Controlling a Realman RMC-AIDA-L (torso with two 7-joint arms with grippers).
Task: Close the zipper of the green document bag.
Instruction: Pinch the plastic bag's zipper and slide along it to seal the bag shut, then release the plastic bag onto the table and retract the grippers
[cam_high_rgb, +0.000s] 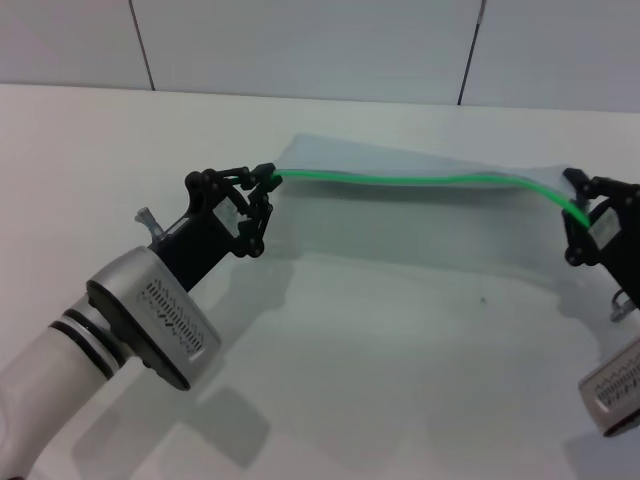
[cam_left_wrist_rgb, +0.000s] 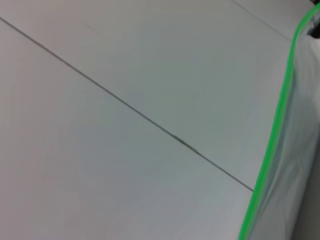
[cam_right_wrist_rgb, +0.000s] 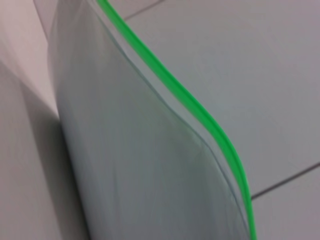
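Holding the green document bag (cam_high_rgb: 420, 215) up off the white table (cam_high_rgb: 380, 340), stretched between both arms, green edge on top. Pinching the left end of the zipper (cam_high_rgb: 400, 181) with the left gripper (cam_high_rgb: 262, 190), fingers narrowed right down onto the strip at that corner. Gripping the right end with the right gripper (cam_high_rgb: 583, 215) over at the right edge of the scene, fingers clamped on the bag's corner where the green strip bends down. Running roughly level from left to right, that strip, with a slight hump before dipping at the right end. Hanging below it, the pale translucent sheet, bottom edge resting on or just above the tabletop, hard telling which. Casting a soft shadow on the near side.

Showing nothing inside the bag as far as the translucent plastic lets on; looking flat and empty in the right wrist view (cam_right_wrist_rgb: 150, 165), but not betting on it. Can't pick out the slider tab anywhere along the strip. Following the green line (cam_left_wrist_rgb: 272, 145) up one side in the left wrist view, with tiled wall (cam_high_rgb: 300, 45) behind.
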